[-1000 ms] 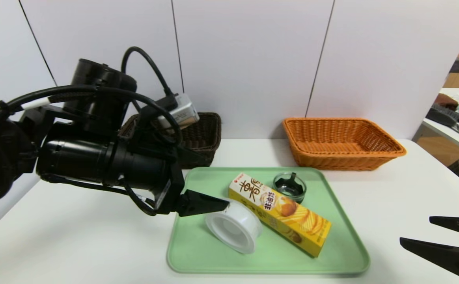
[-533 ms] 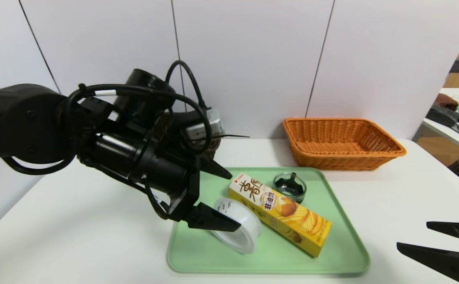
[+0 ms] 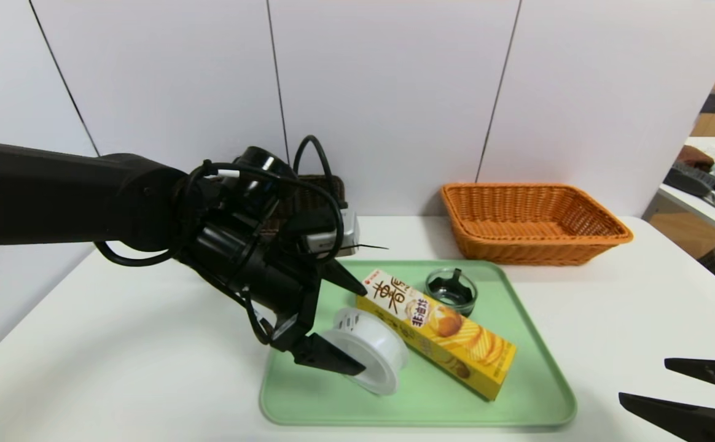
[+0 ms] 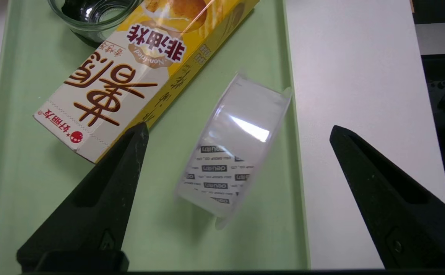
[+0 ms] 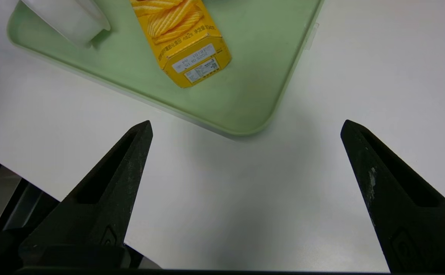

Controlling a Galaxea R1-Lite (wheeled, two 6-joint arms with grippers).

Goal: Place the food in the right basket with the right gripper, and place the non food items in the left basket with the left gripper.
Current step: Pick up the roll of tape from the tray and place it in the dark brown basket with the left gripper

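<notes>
The left gripper (image 3: pixel 352 328) hangs over the tray's left side, fingers spread wide and holding nothing; the white tape roll (image 3: pixel 371 350) lies tilted on the green tray (image 3: pixel 456 405), between its near-left corner and the yellow snack box (image 3: pixel 437 331). The glass dish (image 3: pixel 451 291) sits just beside the box, near the tray's far edge — the orange basket (image 3: pixel 535 224) stands beyond, toward the desk's far-right corner; the dark basket (image 3: pixel 317 187) is partly hidden behind the left arm. The right gripper (image 3: pixel 643 380), released and empty, waits over the desk's right side.
</notes>
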